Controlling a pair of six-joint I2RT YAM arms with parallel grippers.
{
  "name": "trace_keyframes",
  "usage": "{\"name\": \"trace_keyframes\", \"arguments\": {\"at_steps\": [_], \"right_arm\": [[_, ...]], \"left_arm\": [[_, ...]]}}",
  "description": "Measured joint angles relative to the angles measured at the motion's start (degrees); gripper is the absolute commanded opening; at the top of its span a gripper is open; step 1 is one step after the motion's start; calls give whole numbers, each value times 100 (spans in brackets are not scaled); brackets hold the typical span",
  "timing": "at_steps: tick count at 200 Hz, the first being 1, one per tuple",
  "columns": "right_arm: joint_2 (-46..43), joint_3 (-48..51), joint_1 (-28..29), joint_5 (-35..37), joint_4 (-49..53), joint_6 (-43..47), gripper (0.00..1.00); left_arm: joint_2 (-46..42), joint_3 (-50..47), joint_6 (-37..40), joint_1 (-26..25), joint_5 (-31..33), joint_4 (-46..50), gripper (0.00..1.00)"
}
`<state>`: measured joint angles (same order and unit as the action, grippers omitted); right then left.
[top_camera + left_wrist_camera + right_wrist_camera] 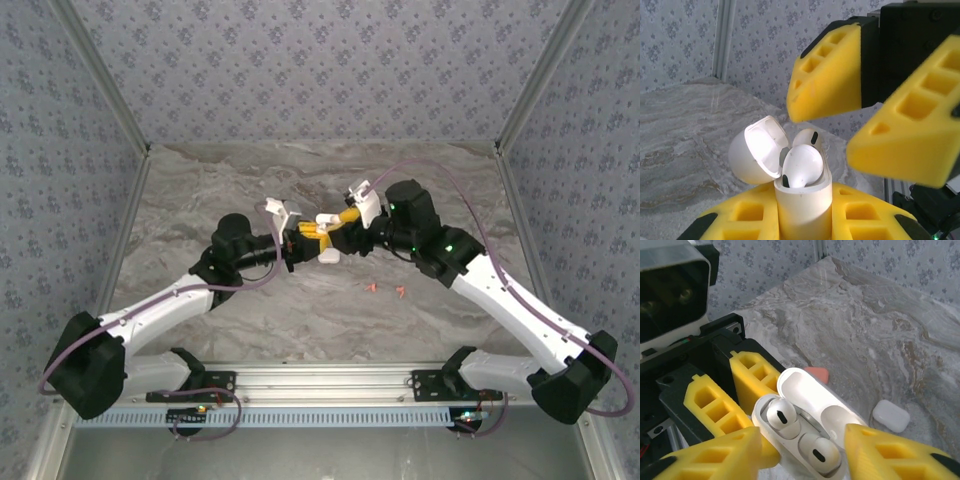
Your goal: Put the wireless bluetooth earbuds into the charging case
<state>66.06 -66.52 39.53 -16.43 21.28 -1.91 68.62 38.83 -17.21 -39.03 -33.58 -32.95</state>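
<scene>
Nearest you, on the grey marbled bench (pixel 250 320), lie two tiny orange-red earbuds (pixel 372 288). They are loose, close together and just right of centre.

Above mid-bench, your left tool (pixel 802 212) is clamped on the lower body of a glossy white plastic charging case (pixel 802 200). The case is held upright, and its rounded hinged lid (pixel 757 150) is swung fully open to one side.

Inside the case sit two white wireless earbuds (pixel 801 167), one in each well. Each has a dark oval mark on its head, and the heads stand at or just above the rim.

Your right tool (pixel 804 440) faces the left one with its yellow ribbed fingers (pixel 900 457) apart, one on either side of the open case. In the left wrist view they stand clear of it.

On the bench beneath and beyond the case, the right wrist view shows a small closed white rounded box (pixel 891 415). An orange-red rounded piece (pixel 816 374) lies apart from it.
</scene>
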Motion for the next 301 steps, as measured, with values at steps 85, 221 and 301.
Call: {"name": "trace_keyframes", "arguments": {"at_steps": [85, 221, 301], "right_arm": [[-271, -243, -994, -1460, -149, -839, 100], [612, -448, -785, -2986, 4, -1172, 91], [402, -490, -782, -2975, 155, -876, 90]], "left_arm": [[-214, -210, 17, 0, 94, -208, 0], [-413, -221, 20, 0, 109, -356, 0], [-411, -221, 127, -11, 101, -367, 0]]}}
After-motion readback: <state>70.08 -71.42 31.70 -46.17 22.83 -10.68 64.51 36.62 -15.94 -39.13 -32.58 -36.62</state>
